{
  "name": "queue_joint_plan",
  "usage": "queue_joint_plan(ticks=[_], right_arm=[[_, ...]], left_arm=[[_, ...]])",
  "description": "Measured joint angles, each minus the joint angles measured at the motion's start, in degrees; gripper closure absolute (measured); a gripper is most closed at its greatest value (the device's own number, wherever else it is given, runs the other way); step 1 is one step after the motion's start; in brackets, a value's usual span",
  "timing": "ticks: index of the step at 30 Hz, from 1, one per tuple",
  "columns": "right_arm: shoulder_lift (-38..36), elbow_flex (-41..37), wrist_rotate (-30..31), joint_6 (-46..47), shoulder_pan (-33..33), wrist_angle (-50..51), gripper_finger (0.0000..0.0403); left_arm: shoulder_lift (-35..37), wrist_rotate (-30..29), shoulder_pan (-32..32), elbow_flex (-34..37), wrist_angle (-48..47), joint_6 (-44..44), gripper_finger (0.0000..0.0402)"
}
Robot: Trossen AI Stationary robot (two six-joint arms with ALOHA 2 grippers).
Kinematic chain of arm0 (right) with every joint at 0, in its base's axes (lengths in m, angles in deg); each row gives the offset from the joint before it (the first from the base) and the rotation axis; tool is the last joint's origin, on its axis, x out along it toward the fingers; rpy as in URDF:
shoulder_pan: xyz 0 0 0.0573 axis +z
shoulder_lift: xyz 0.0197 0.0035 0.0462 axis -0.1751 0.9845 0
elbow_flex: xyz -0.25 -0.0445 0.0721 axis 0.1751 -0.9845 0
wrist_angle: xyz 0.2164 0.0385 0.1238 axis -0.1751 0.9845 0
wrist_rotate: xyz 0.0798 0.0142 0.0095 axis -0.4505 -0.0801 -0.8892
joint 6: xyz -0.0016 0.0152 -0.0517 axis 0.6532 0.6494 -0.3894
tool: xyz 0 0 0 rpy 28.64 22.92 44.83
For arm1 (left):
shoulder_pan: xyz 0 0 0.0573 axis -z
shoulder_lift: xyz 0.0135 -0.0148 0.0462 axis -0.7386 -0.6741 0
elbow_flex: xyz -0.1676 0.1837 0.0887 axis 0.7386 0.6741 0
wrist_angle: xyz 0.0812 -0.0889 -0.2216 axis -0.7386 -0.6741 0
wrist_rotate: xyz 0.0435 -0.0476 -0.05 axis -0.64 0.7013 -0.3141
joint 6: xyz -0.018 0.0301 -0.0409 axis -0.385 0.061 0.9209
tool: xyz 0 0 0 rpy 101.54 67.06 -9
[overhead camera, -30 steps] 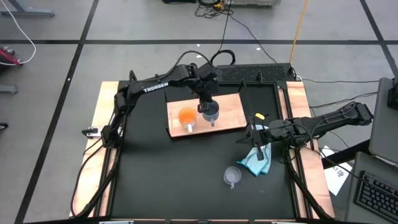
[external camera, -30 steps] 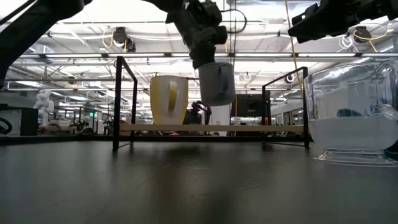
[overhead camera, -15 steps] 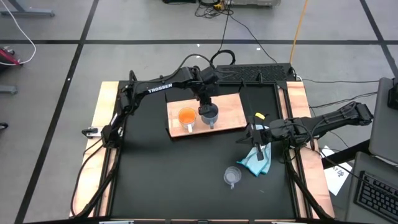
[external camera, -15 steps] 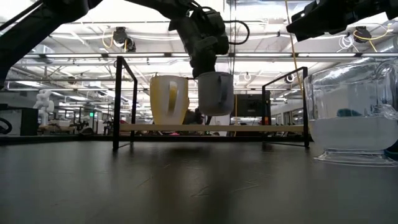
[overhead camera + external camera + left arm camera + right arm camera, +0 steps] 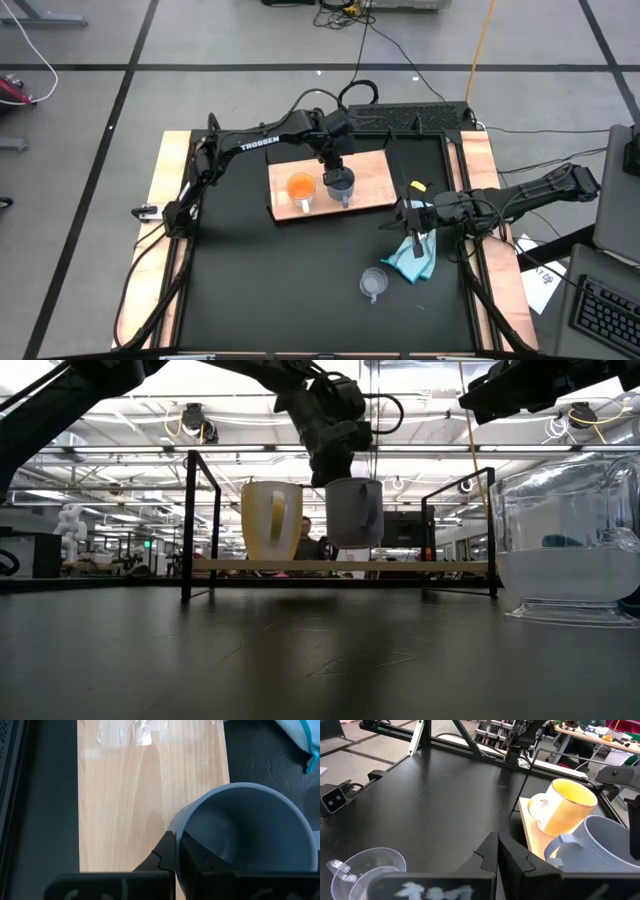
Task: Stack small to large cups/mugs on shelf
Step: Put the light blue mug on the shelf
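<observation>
- Left gripper [image 5: 338, 166] is out over the wooden shelf [image 5: 372, 170], fingers pinching the rim of the blue-grey mug [image 5: 342, 183]. In the left wrist view one finger [image 5: 167, 854] is clearly pressed against the outside of the mug wall [image 5: 240, 835].
- From the low view the blue-grey mug [image 5: 354, 512] looks like it hangs just above the shelf board [image 5: 340, 566], mouth up and close to level, but honestly the angle is too flat to swear there's a gap underneath.
- The orange cup [image 5: 301, 188] with the white handle stands upright on the shelf just beside the mug, on the side toward the left arm's base. They're close but I can't tell if they touch.
- Right wrist view shows both together: orange cup [image 5: 565, 810] and the mug [image 5: 600, 845] at the edge of the board.
- Clear cup [image 5: 373, 284] is still down on the black worktop [image 5: 260, 280], well apart from the shelf, near the light blue cloth [image 5: 412, 260].
- Right gripper [image 5: 408, 222] waits over the worktop right by that cloth, near the right edge. Fingers look pressed together in its wrist view, holding nothing.
</observation>
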Motion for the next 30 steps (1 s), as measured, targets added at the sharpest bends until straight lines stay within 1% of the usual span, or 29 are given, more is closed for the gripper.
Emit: queue_joint_plan(ticks=[8,17,26,30], right_arm=[[0.0,0.0,0.0,0.0,0.0,-0.6,0.0403],[0.0,0.0,0.0,0.0,0.0,-1.0,0.0403],[0.0,0.0,0.0,0.6,0.0,-1.8,0.0403],[0.0,0.0,0.0,0.9,0.0,-2.5,0.0403]], left_arm=[[0.0,-0.1,0.3,0.0,0.1,1.0,0.0398],[-1.8,-1.2,1.3,0.1,0.6,0.9,0.0398],[-1.6,-1.6,1.2,0.1,1.0,1.8,0.0398],[-1.5,-1.3,1.1,1.7,2.8,2.5,0.0397]])
